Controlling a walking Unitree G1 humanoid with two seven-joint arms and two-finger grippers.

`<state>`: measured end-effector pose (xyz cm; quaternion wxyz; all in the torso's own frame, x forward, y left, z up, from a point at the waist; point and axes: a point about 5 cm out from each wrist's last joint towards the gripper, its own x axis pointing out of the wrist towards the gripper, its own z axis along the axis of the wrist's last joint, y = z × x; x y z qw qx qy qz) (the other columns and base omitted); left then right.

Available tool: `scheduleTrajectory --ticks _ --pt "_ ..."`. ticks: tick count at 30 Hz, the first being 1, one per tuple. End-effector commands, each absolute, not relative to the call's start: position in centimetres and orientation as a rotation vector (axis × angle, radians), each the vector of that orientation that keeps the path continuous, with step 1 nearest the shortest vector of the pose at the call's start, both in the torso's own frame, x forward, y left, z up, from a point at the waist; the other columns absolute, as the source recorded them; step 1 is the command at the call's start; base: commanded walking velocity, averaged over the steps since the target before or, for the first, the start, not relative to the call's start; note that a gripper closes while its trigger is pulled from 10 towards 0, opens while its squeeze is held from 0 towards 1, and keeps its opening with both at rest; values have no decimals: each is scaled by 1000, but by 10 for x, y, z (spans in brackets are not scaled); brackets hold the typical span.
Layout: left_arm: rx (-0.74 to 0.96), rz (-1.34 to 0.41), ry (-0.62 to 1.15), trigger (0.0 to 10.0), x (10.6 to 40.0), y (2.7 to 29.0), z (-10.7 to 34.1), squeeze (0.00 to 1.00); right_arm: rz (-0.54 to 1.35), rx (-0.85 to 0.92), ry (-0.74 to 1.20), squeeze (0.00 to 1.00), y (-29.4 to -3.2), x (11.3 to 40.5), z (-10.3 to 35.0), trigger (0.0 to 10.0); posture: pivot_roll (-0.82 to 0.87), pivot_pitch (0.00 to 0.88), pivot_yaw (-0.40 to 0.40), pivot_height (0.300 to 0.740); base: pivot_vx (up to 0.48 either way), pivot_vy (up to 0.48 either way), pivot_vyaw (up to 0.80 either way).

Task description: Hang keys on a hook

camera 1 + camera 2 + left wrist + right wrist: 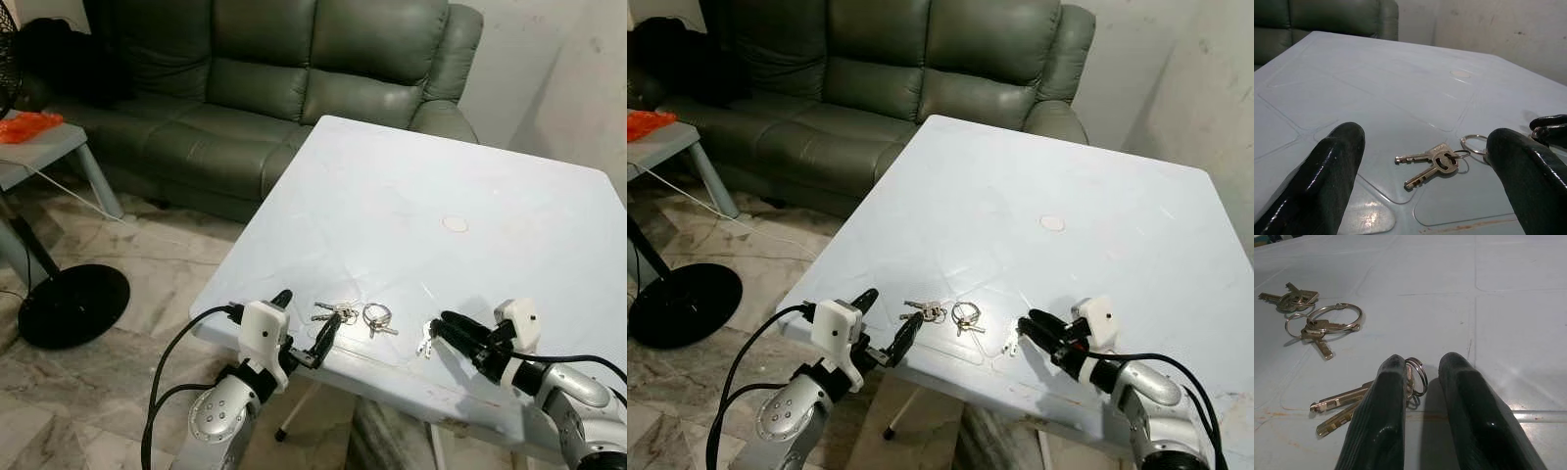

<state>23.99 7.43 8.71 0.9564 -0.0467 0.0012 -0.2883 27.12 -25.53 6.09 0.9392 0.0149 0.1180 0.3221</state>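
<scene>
Silver keys (335,313) flat near worktop (470,186) front edge | second bunch (378,318) just beside | third bunch (1352,404) at right end effector (438,328), fingers slightly parted astride its ring | left end effector (306,321) spread wide before keys | green sofa (265,88) behind.

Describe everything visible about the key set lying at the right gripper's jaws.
The key set is two silver metal keys on a small round split ring. It lies flat on the pale blue table near its front edge, blades pointing toward that edge. The right gripper has its jaws slightly apart around the ring end; one black finger lies over the key heads, apparently touching them. The set is not lifted.
</scene>
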Motion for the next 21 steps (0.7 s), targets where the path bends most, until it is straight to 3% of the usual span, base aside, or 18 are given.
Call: scheduleTrajectory --ticks 1,2,3,5,6,7,8,9,10,18,19,20,21 --pt "-87 -603 1 10000 239 72 89 0 647 18 248 0 -263 268 61 8667 -18 50 -75 740 0 0 0" --pt "-87 -603 1 10000 239 72 89 0 648 16 249 0 -264 268 61 8314 -18 50 -75 740 0 0 0" --pt "-86 -604 2 10000 239 72 89 0 646 13 251 0 -264 267 61 6980 -17 49 -74 740 0 0 0" --pt "-86 -604 1 10000 239 72 89 0 645 11 255 0 -265 267 60 6784 -17 48 -74 740 0 0 0" --pt "-85 -604 1 10000 239 72 89 0 646 12 254 0 -265 267 60 5765 -17 48 -74 740 0 0 0" --pt "-85 -605 1 10000 239 72 89 0 643 9 254 0 -266 267 60 2941 -17 47 -73 740 0 0 0" --pt "-84 -605 1 10000 239 72 89 0 642 9 254 0 -266 267 60 2588 -17 47 -73 740 0 0 0" --pt "-84 -605 1 10000 239 72 89 0 641 9 254 0 -266 267 60 392 -17 47 -73 740 0 0 0" --pt "-85 -605 1 10000 239 72 89 0 640 9 254 0 -267 266 60 0 -17 47 -72 740 0 0 0" --pt "-87 -606 3 10000 238 72 89 0 632 2 254 0 -270 266 60 0 -19 50 -72 740 0 0 0" --pt "-87 -605 3 10000 238 72 89 0 634 6 257 0 -270 265 60 235 -19 52 -72 740 0 0 0" --pt "-88 -605 4 10000 238 72 89 0 630 5 262 0 -270 265 60 10000 -19 52 -72 740 0 0 0" --pt "-89 -604 5 10000 238 72 89 0 628 3 262 0 -271 266 60 10000 -19 52 -72 740 0 0 0"
